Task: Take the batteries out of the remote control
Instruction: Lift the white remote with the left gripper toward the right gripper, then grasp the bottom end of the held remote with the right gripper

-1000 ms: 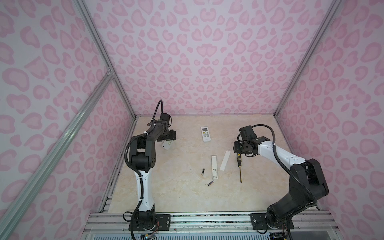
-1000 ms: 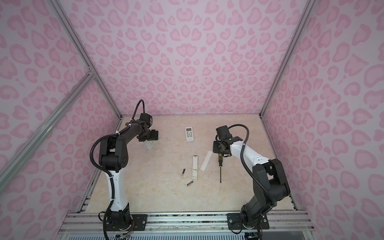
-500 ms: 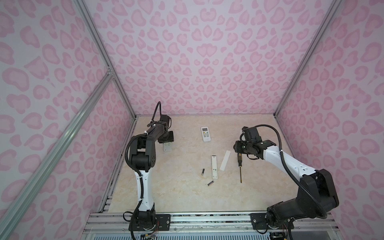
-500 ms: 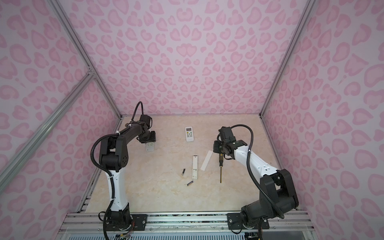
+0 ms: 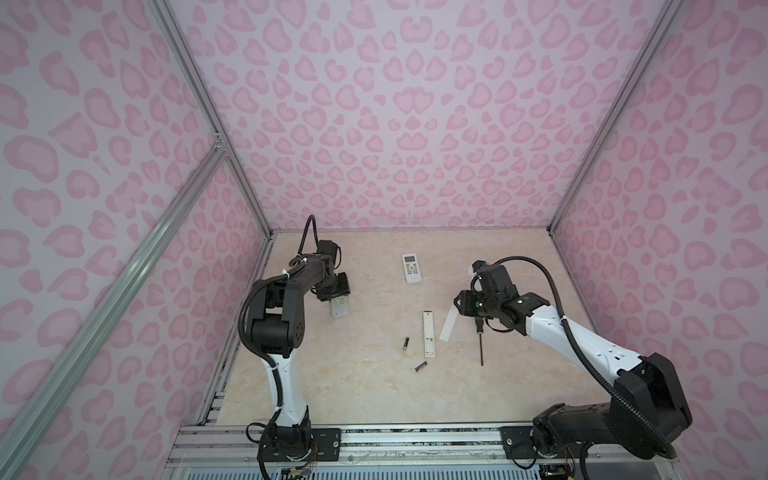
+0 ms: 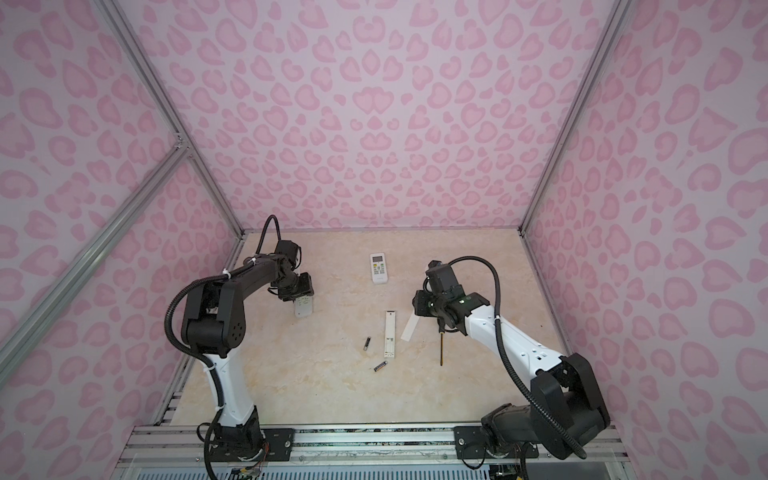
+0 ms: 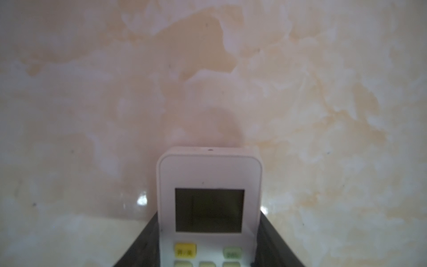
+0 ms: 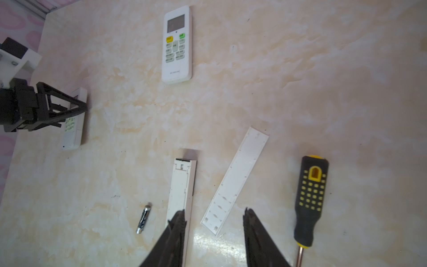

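While left tool [image 5: 337,296] grips a remote [image 7: 209,173], batteries [image 5: 406,343] lie near empty, parted right tool [image 8: 215,212].

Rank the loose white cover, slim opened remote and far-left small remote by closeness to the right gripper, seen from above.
In a top view, from the right gripper:
1. Loose white cover, right by it.
2. Slim opened remote, centre.
3. Small remote, far left.
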Robot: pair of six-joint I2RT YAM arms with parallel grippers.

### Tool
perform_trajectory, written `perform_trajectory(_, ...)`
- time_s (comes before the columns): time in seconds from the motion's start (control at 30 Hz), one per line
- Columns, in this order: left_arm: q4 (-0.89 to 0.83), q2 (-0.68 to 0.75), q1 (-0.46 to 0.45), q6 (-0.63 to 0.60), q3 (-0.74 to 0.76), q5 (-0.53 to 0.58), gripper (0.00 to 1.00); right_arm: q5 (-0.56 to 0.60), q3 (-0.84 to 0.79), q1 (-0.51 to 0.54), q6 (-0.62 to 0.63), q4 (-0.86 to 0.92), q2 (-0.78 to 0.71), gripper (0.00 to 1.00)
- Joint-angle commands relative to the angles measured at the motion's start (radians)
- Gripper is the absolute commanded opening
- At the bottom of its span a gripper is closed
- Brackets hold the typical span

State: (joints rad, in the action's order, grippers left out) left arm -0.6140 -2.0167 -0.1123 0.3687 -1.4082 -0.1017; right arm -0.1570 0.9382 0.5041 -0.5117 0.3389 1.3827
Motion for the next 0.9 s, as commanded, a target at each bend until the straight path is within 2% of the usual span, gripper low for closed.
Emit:
perform_trajectory(0.0,0.041,0.067,-0.006,0.069,0.079,-0.096,0.45,0.005,-0.003,0.077,-0.058,-0.085,0.035,0.42)
perform_trajectory(0.13,0.126,0.159,-0.024,0.137,0.212,-0.175,0.44,-0.002,0.005,0.191,-0.122,-0.173,0.095,0.41)
perform_trajectory(0.37,0.242,0.301,-0.105,0.247,0.370,-0.239,0.43,-0.039,0.076,0.348,-0.209,-0.297,0.241,0.41)
perform_trajectory(0.6,0.305,0.397,-0.184,0.326,0.447,-0.251,0.41,-0.114,0.115,0.401,-0.289,-0.390,0.358,0.41)
perform_trajectory(0.87,0.329,0.443,-0.218,0.361,0.473,-0.255,0.41,-0.157,0.147,0.405,-0.306,-0.399,0.417,0.41)
